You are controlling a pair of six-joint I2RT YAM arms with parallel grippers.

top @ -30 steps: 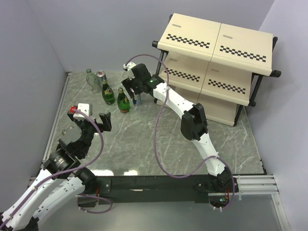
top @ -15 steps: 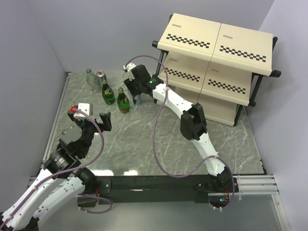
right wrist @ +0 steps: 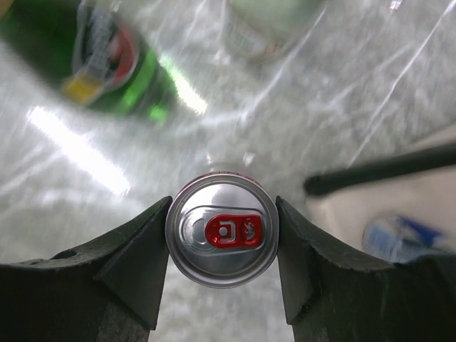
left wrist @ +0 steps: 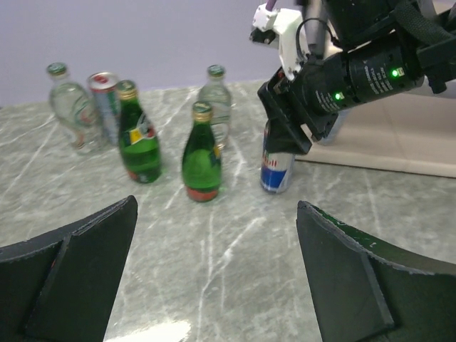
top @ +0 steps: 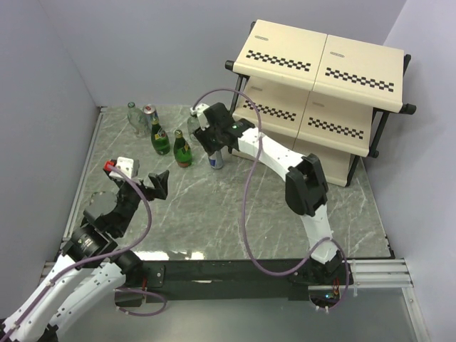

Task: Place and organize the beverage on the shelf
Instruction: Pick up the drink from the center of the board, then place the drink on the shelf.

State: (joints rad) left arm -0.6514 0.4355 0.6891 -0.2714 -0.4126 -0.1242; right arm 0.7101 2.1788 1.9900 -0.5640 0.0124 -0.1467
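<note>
Jaws of the right end effector pinch a slim silver-and-blue can, upright beside a green bottle; the left end effector hangs spread.

My right arm stretches from its base at the 5 o'clock corner of the overhead view toward 11 o'clock, with the elbow bent and the wrist turned downward. My right gripper points down, and its two fingers press on both sides of a can. My left arm is folded low at 7 o'clock. My left gripper aims to 1 o'clock, jaws spread wide, holding nothing.
</note>
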